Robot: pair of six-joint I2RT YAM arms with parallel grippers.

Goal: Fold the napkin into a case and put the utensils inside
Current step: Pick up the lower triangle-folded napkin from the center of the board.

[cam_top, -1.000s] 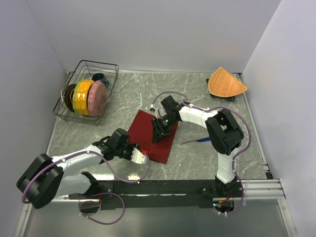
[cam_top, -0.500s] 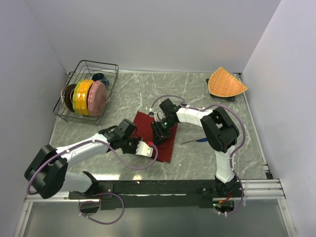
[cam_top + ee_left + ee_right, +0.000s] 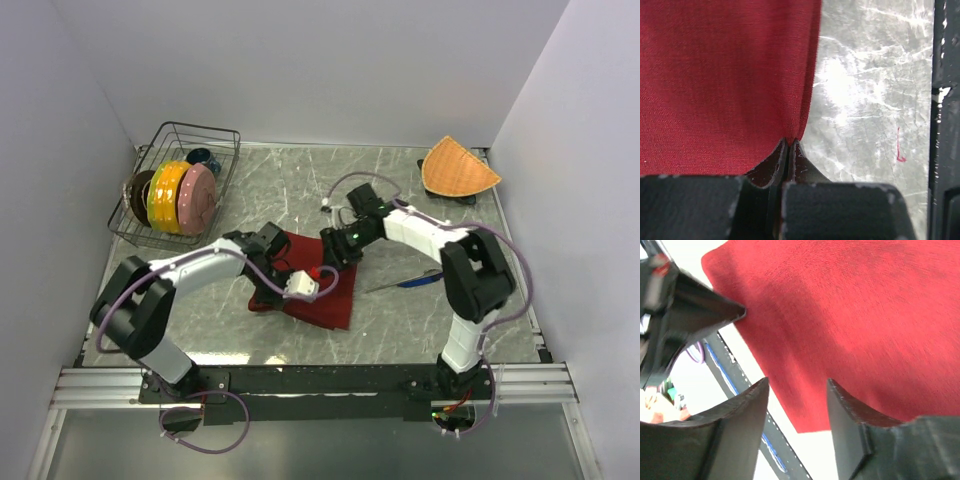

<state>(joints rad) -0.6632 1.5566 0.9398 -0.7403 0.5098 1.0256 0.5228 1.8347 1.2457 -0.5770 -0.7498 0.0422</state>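
Both at napkin (image 3: pixel 725 75): left gripper (image 3: pixel 788 143) clamped on its edge, right gripper (image 3: pixel 797 383) parted

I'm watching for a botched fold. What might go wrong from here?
The left jaws pinch only a thin edge of the napkin, so it may slip free mid-fold. The right jaws stand open over the cloth, gripping nothing, so the whole napkin might drag rather than crease.

No readable text or numbers, only a red scribble (image 3: pixel 899 146) on the marble table (image 3: pixel 865 75)
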